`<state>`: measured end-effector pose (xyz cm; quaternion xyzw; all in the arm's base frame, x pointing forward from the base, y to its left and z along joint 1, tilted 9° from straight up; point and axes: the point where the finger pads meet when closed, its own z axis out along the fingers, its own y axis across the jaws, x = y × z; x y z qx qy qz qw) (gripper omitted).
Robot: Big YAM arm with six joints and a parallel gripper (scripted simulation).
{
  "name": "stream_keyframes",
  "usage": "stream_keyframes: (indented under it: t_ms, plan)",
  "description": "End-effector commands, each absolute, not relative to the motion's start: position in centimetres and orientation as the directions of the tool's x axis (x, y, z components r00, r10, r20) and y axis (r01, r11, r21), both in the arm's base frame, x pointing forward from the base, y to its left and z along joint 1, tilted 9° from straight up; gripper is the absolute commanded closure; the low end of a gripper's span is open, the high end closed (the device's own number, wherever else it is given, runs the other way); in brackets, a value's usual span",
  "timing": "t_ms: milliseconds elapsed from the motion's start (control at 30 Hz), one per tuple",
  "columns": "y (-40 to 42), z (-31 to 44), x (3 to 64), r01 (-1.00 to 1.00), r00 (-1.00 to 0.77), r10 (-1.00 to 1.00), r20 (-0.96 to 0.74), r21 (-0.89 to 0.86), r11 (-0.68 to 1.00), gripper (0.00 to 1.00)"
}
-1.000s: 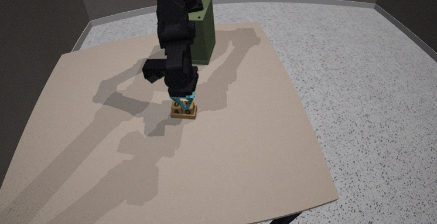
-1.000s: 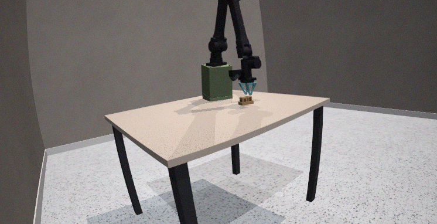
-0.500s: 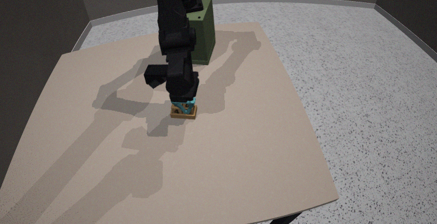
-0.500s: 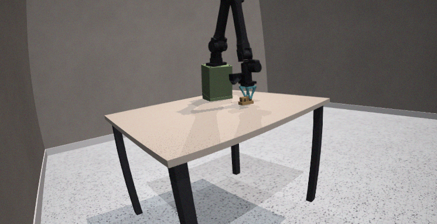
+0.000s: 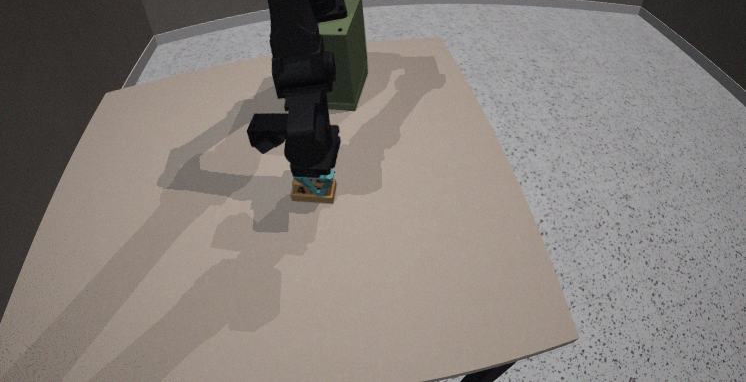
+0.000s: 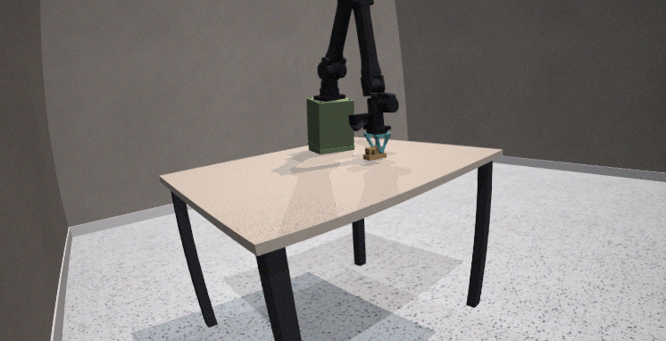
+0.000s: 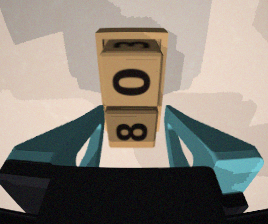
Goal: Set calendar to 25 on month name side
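The exterior view shows the legs of the table (image 5: 417,275) (image 6: 419,170) (image 7: 25,65). The gripper (image 5: 318,190) (image 6: 379,152) (image 7: 134,112) stands about half open, fingers astride one cube, gripping nothing. The tray (image 5: 313,198) (image 6: 375,156) (image 7: 131,31) is on the table, containing two cubes; the wrist view reads 0 atop the farther cube (image 5: 301,190) (image 6: 370,151) (image 7: 131,75), 8 atop the nearer cube (image 5: 328,188) (image 7: 131,127).

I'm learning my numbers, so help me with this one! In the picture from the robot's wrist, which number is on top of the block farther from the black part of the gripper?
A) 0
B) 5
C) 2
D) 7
A, because the farther cube has a big black 0 on its top, while the gripper has its blue fingers around the nearer end.
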<state>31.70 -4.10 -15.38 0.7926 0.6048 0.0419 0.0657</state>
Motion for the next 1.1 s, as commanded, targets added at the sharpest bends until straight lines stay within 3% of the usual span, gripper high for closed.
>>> stream_keyframes:
  t_ms: [0,967,1000,1067]
  plan:
    - [-4.57,-15.38,32.26,0.950,0.267,0.964,-0.013,0.169,-0.261,0.53]
    - [-4.57,-15.38,32.26,0.950,0.267,0.964,-0.013,0.169,-0.261,0.53]
    - [-4.57,-15.38,32.26,0.950,0.267,0.964,-0.013,0.169,-0.261,0.72]
    - [-4.57,-15.38,32.25,0.950,0.268,0.963,-0.013,0.169,-0.262,0.72]
